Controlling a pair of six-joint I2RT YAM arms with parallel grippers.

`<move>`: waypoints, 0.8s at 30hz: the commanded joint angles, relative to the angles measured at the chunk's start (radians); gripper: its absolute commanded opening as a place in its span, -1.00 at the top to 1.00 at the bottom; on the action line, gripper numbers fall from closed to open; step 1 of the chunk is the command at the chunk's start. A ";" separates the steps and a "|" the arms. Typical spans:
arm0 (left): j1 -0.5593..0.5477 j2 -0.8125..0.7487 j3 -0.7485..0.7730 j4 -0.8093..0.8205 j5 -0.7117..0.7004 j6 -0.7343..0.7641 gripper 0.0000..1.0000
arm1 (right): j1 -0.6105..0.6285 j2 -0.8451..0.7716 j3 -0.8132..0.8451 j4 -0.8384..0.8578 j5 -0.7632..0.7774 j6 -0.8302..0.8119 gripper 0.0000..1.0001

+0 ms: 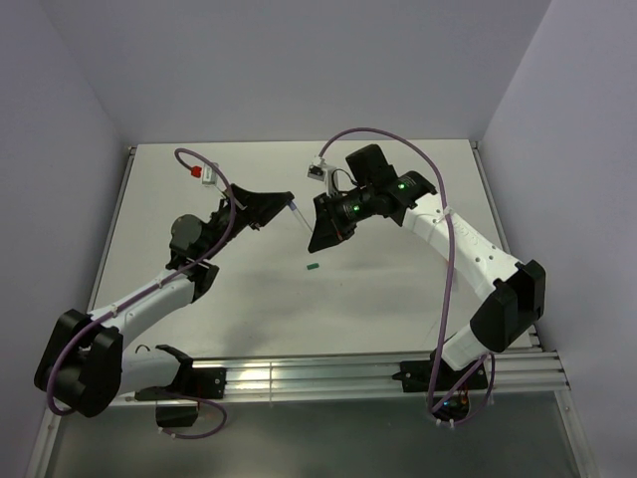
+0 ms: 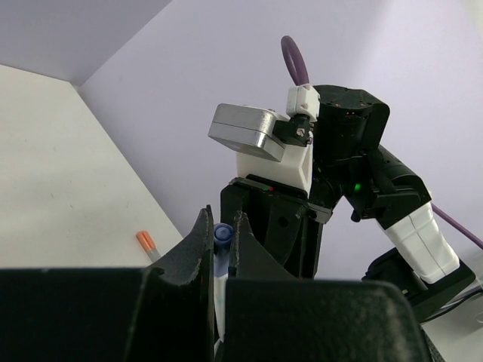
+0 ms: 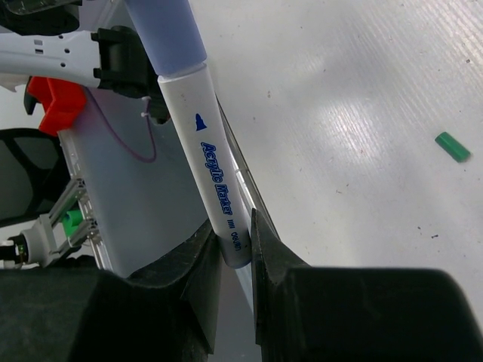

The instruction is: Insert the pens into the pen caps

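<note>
White and thin, with blue writing down its side, the plastic pen [image 3: 213, 181] is up in the air between the two arms. The right wrist view shows it best. The right gripper [image 3: 230, 241] pinches the bottom end of the white pen between its two black fingers [image 3: 198, 256]. Higher up, the pen goes into a wider blue-grey cap [image 3: 167, 34], which runs out of the top of that picture.

The left wrist view shows something else. There the left gripper [image 2: 220, 226] has its fingers [image 2: 198, 249] pressed close on a round blue end with a bit of white stick under it. I cannot tell from that view alone if this is the same white pen.

From above, the white pen [image 1: 297, 213] is only a tiny pale line between the two gripper tips. The writing and the blue part are too small to see there.

A small dark green plastic cap [image 3: 452, 146] lies flat on the white table [image 1: 398, 299], not touching anything. From above, the green cap [image 1: 312, 267] sits just in front of the right gripper [image 1: 320, 239].

A greyish pen with an orange end [image 2: 145, 242] lies on the table by the right wall, well apart from the grippers. From above it [image 1: 199, 173] is at the right of the table. The right wrist view does not show it clearly.
</note>
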 commanded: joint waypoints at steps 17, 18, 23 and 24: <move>-0.181 0.007 -0.039 -0.327 0.529 0.064 0.99 | -0.026 -0.003 0.196 0.510 0.119 -0.012 1.00; -0.181 0.007 -0.038 -0.327 0.529 0.062 0.99 | -0.025 -0.001 0.196 0.510 0.124 -0.012 1.00; -0.188 0.013 -0.041 -0.331 0.503 0.037 0.99 | -0.018 0.003 0.205 0.505 0.136 -0.026 1.00; -0.190 0.016 -0.042 -0.325 0.503 0.031 0.99 | -0.016 0.005 0.206 0.501 0.140 -0.030 1.00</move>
